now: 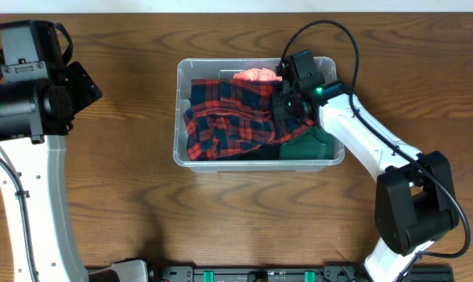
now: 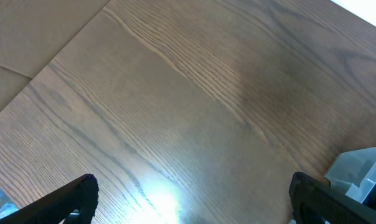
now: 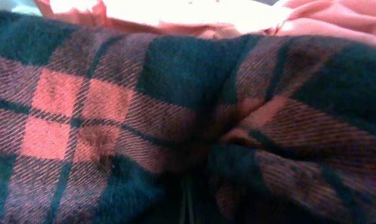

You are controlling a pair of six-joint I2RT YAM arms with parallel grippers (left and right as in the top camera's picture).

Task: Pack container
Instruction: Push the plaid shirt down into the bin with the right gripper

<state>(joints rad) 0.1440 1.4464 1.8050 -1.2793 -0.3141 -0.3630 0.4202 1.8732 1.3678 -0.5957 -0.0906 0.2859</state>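
Note:
The container (image 1: 178, 117) is a clear rectangular tub at the middle of the table. A red and dark plaid cloth (image 1: 229, 117) fills most of it, with a pink cloth (image 1: 256, 75) at the back and a dark green cloth (image 1: 311, 146) in the front right corner. My right gripper (image 1: 287, 102) is down inside the tub, shut on a bunched fold of the plaid cloth (image 3: 82, 106); the cloth hides its fingers, and the pink cloth (image 3: 312, 18) lies beyond. My left gripper (image 2: 191, 202) hangs open over bare wood at the far left, holding nothing.
A corner of the container (image 2: 362, 174) shows at the right edge of the left wrist view. The right arm (image 1: 377, 149) reaches over the tub's right rim from the front right. The left arm's forearm runs along the left edge.

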